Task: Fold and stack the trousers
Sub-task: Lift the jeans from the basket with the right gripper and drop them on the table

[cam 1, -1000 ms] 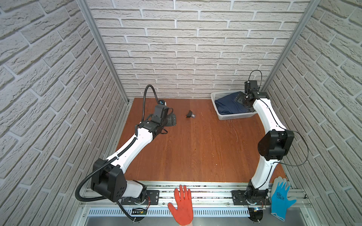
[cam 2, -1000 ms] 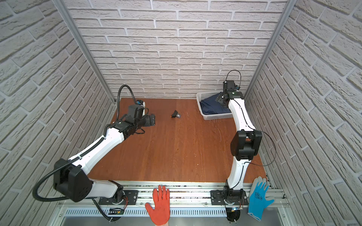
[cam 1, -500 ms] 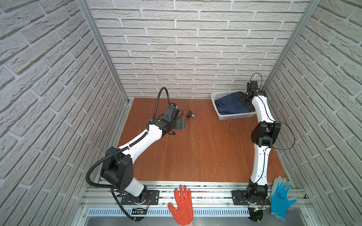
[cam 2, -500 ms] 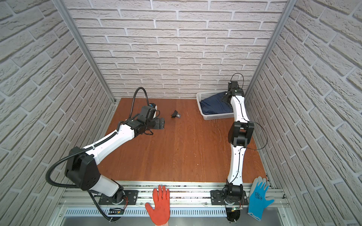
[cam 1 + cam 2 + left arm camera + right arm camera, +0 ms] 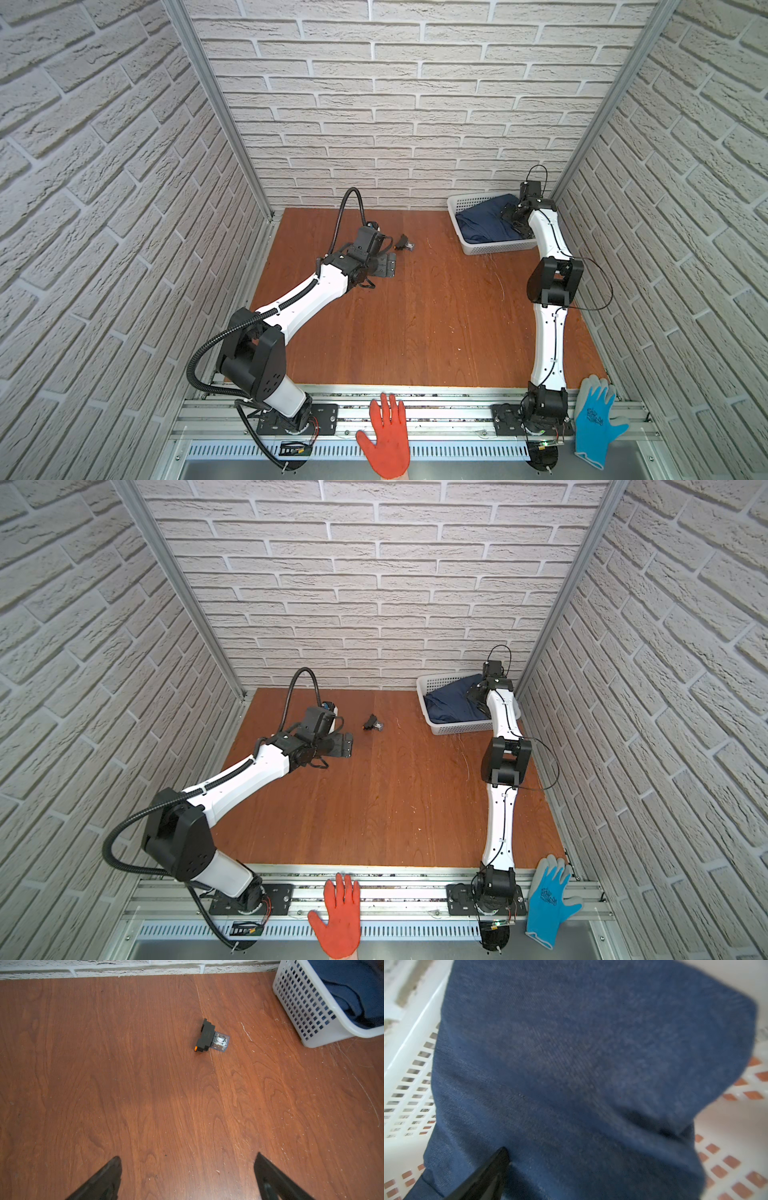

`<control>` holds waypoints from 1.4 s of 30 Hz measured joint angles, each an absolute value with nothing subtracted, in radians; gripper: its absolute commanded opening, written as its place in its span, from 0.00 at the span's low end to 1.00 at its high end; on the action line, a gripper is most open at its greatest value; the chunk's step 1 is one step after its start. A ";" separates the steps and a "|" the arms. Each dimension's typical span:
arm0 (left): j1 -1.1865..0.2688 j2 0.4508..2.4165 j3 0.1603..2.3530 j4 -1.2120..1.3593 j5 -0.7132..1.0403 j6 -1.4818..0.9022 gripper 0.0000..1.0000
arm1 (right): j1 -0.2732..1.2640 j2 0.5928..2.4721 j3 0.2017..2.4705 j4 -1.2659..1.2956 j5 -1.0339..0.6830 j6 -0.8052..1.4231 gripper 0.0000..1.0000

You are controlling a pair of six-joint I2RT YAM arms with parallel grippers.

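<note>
**Jeans bundled in the basket, my right hand on them**

The trousers (image 5: 482, 226) lie bunched up in the white basket (image 5: 492, 250) and fill most of it. Nothing is folded yet, so I judge the task to be at its very start: the jeans must first come out.

My right hand (image 5: 512, 217) is down inside the basket, on the cloth. In the right wrist view one finger (image 5: 488, 1176) lies against the denim and the other does not show. I cannot tell whether I have pinched a fold or am only resting on it.

My left hand (image 5: 188, 1156) hangs over the bare desk (image 5: 415, 324), well apart from the basket. Its fingers are spread wide with nothing between them. A small black part with a clear cap (image 5: 207, 1036) lies on the desk between that hand and the basket.

What worries me from here:

- **Thin grip:** if I have caught only one layer, the heavy denim may slide out as I lift.
- **Basket dragged along:** the basket looks light. A leg snagging on its rim could pull or tip it as the jeans come up.
- **The black part in the way:** it sits about where I would spread the jeans beside the basket. Cloth laid over it would fold with a lump, or sweep it aside.
</note>
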State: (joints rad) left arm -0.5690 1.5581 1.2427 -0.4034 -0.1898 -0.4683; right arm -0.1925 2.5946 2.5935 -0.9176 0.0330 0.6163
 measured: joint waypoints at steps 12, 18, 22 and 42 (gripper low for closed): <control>-0.584 1.558 1.242 -0.397 -0.194 -0.468 0.98 | -0.181 2.647 2.610 -0.855 0.016 0.705 0.99; -0.584 1.558 1.242 -0.397 -0.203 -0.466 0.98 | -0.175 2.698 2.617 -0.807 -0.006 0.763 0.57; -0.584 1.558 1.242 -0.397 -0.205 -0.465 0.98 | -0.164 2.705 2.620 -0.766 -0.031 0.799 0.28; -0.618 1.307 1.094 -0.390 -0.250 -0.517 0.98 | -0.031 2.255 2.602 -0.673 -0.032 0.798 0.06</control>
